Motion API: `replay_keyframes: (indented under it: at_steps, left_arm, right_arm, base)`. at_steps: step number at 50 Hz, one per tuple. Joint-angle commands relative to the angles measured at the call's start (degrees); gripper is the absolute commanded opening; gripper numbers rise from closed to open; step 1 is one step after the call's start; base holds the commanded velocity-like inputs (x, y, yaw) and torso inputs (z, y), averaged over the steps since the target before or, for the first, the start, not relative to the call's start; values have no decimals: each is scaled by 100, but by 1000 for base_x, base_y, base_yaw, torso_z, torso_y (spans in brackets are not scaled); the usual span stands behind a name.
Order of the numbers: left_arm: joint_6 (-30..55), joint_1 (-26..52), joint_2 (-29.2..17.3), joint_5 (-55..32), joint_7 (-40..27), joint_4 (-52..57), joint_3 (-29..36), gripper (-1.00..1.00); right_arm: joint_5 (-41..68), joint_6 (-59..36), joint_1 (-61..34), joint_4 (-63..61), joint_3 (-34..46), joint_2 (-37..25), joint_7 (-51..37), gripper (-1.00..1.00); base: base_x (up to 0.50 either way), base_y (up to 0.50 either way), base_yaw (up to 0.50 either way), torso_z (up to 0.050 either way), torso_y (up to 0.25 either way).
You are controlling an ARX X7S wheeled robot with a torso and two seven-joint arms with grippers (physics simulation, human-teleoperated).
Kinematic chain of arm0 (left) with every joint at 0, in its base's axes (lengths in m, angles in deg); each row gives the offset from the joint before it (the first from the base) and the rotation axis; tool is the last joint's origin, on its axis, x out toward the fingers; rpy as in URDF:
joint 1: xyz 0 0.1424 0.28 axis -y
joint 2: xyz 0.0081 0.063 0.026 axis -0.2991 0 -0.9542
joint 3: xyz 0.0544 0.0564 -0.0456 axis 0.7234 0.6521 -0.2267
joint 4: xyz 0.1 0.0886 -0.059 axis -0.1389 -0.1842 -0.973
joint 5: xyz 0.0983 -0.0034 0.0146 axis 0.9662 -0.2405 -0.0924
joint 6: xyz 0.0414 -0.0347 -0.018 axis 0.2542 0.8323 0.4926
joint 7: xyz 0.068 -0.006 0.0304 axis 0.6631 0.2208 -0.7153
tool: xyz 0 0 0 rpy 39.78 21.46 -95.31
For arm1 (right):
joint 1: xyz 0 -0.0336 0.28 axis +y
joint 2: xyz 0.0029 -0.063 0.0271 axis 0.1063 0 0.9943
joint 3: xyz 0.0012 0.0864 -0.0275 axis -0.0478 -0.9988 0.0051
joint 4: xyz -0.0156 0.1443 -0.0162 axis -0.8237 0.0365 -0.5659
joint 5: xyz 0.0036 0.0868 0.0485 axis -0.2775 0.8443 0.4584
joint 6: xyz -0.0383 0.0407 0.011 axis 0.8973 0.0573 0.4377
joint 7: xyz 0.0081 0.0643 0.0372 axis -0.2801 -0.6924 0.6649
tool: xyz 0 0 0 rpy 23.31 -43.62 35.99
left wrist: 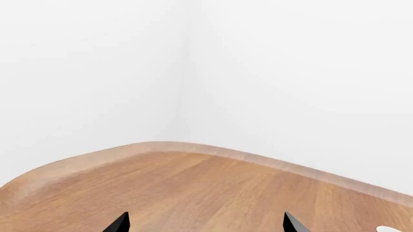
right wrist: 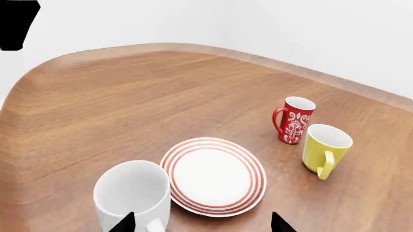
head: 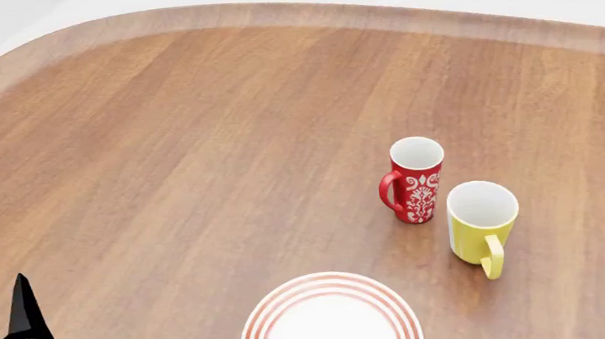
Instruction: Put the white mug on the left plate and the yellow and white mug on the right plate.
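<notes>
On the wooden surface [right wrist: 96, 96], the white mug [right wrist: 132, 193] stands just beside a plate [right wrist: 213, 176], under my right jaws, spread and empty. My left jaws also gape. Closing off-centre could tip it onto the rim.

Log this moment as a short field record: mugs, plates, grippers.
white mug: upright on the table, beside the plate, not on it
plate: one in view, empty
yellow and white mug: upright on the table, next to the red mug
left gripper: fingers apart, holding nothing
right gripper: fingers apart, above the plate's near edge
</notes>
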Motion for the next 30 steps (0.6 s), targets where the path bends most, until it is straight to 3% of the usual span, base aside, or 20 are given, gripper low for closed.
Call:
replay_keyframes:
  at_steps: [1,7,21,30]
  left_arm:
    - [59,-15,-23,-37,-73,92,23,100]
    - [79,-24,-39,-65,-110,152,19,100]
    - [69,-9,-55,-131,-181,205,-12,100]
    - [70,-20,-59,-168,-223,243,-6,100]
  right_arm:
    - [-92,31,572,-234,-47,-341,306,100]
    - [23,-48,413,-100,106,-543,611,100]
    - [1052,-1265,-1531,375,563,-1032,870,100]
    - [1205,-1694,-2265,670,876,-1133,1000,100]
  base:
    - [0,0,0,0,0]
    - [0,0,0,0,0]
    - [0,0,0,0,0]
    - [0,0,0,0,0]
